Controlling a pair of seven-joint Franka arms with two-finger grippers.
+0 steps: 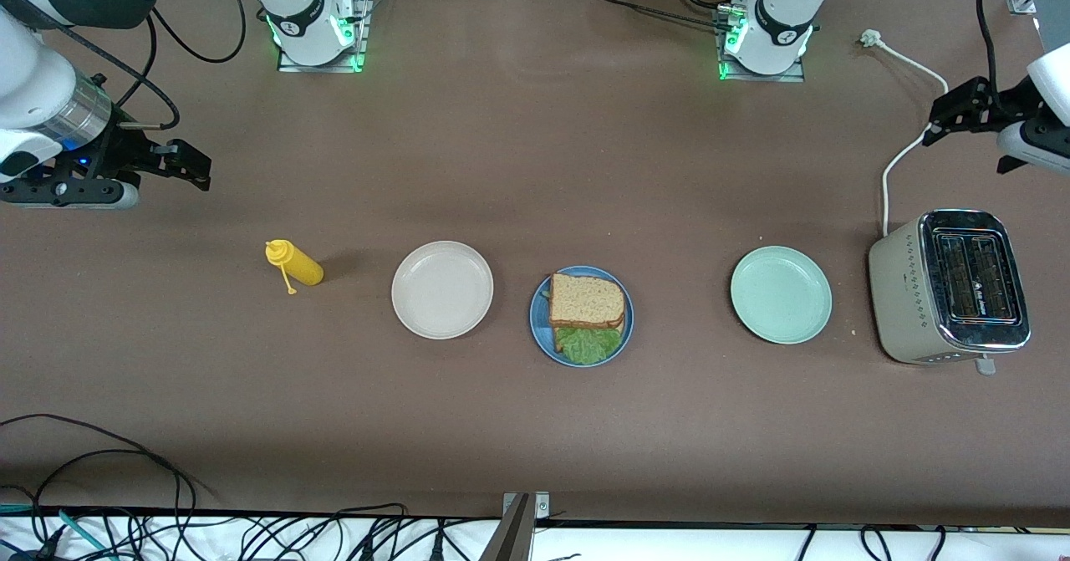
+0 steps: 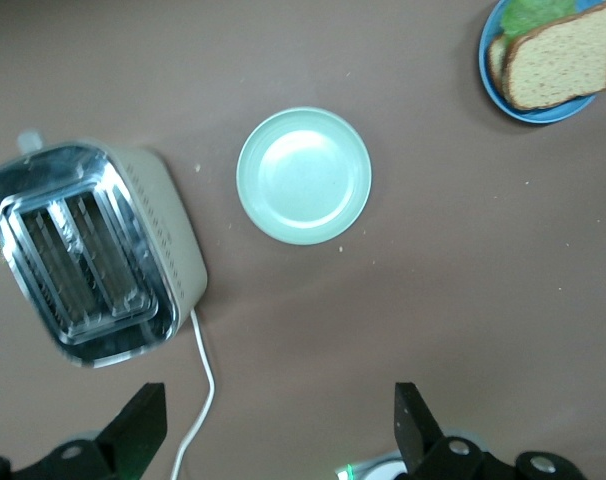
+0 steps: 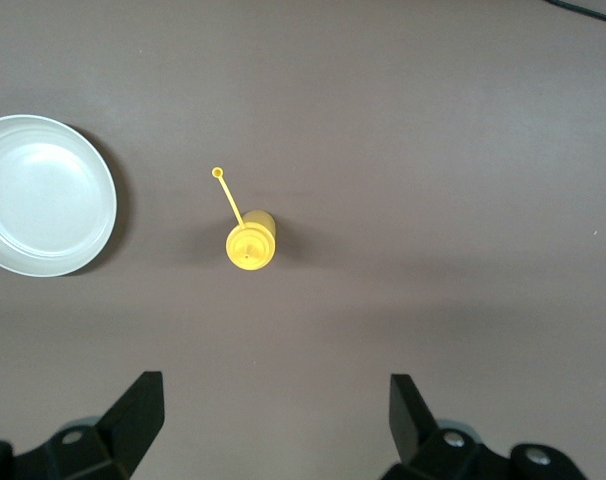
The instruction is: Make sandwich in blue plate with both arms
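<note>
My left fingers (image 2: 278,425) stand wide apart and hold nothing, hanging over bare worktop (image 1: 535,168) at the right edge of the front frame, above the toaster's white cord (image 1: 899,155). In my left wrist view the two black fingertips (image 2: 415,415) sit along the lower edge, with the cord running up between them toward the toaster (image 2: 93,255).

My right fingers (image 3: 273,420) are spread just as wide and also hold nothing, over the worktop at the left edge of the front frame (image 1: 194,165), above the yellow squeeze bottle (image 1: 295,263). In my right wrist view the bottle (image 3: 251,243) stands near the centre, its little cap dangling on a strap, and the beige-white plate (image 3: 45,195) shows at the left edge. Both arms are well apart from the food.

Farther out, in the middle of the front frame, the blue plate (image 1: 540,327) carries the sandwich (image 1: 587,302): brown bread stacked on top, a ruffled lettuce leaf (image 1: 588,344) sticking out on the side nearer the camera. The beige-white plate (image 1: 442,289) lies just beside it toward the right arm's end. The pale green plate (image 1: 781,294) lies toward the left arm's end, between the blue plate and the silver toaster (image 1: 949,287) at the lower right.
</note>
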